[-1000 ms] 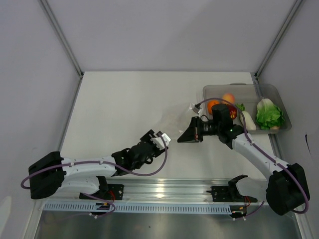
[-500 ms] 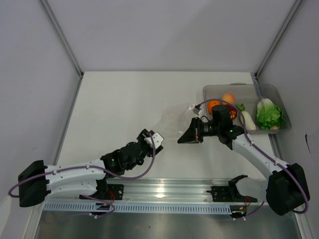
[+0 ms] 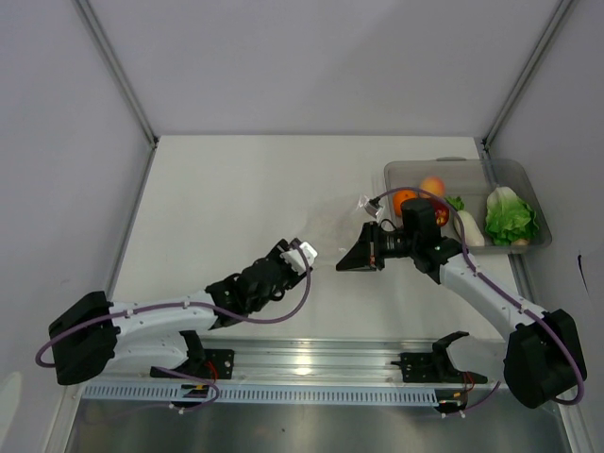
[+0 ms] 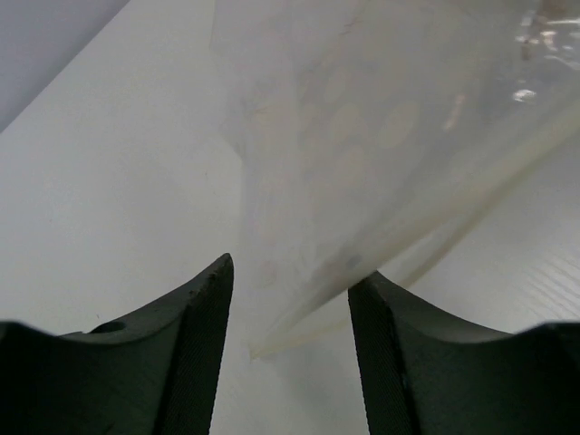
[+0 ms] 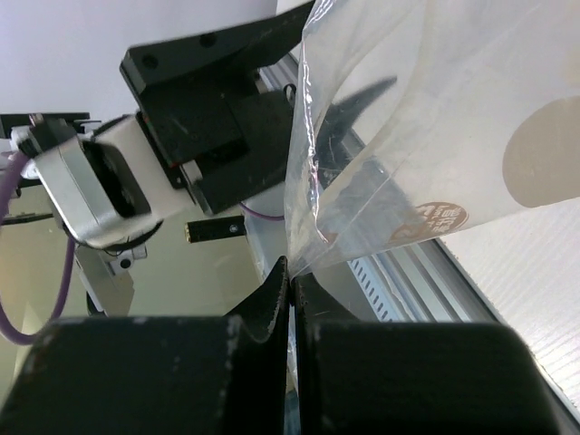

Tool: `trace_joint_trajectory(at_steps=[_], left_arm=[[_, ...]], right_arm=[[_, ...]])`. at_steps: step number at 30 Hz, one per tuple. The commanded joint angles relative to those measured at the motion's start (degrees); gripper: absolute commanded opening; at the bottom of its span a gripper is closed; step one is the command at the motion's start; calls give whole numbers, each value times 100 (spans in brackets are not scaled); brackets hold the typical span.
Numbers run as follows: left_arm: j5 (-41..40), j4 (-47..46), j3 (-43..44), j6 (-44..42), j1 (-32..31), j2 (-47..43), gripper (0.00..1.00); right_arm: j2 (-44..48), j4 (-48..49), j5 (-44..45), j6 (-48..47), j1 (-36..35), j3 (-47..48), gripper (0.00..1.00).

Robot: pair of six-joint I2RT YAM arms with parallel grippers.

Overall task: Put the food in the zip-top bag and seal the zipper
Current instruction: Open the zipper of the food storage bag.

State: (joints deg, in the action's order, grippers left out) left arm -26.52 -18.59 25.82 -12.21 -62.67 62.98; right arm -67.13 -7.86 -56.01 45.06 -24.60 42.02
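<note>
The zip-top bag (image 5: 426,109) was a thin, clear, crinkled pouch with pale round spots and a small reddish-brown printed mark. It was held up over the middle of the table (image 3: 236,189), between the two arms. The right gripper (image 5: 292,272) had its jaws pressed together on the bag's edge.

The zipper (image 4: 471,186) showed only in the left wrist view, as a narrow cloudy strip slanting down to a corner of the bag. That corner sat in the gap of the left gripper (image 4: 290,272), whose jaws stood apart. Whether either jaw touched the plastic could not be told. From above, the bag was little more than a faint sheen. The right wrist view showed the left gripper through the plastic.

The food lay in a clear tray (image 3: 517,170) at the back right: an orange (image 3: 406,197), a peach-coloured fruit (image 3: 432,185), a cabbage (image 3: 511,216) and a radish (image 3: 469,229). The right wrist partly hid a dark red fruit (image 3: 443,216).
</note>
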Motion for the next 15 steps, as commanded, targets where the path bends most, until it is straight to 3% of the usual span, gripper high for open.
trace_joint_trajectory(at_steps=[1,6,8,13,15], left_arm=[[479,-22,510,218,378,135,54],[1315,363,661,289,511,4,43],[1753,522,748,341,502,-57,29],[1966,1066,775,684,502,-514,1],[1888,1330,845,956,502,-707,1]], right_arm=[[130,83,-60,47,25,17,0],[60,-102,55,-85,26,148,0],[-27,-111,142,-163,26,218,0],[-300,-550,424,-550,26,605,2],[-466,-734,573,-743,34,842,21]])
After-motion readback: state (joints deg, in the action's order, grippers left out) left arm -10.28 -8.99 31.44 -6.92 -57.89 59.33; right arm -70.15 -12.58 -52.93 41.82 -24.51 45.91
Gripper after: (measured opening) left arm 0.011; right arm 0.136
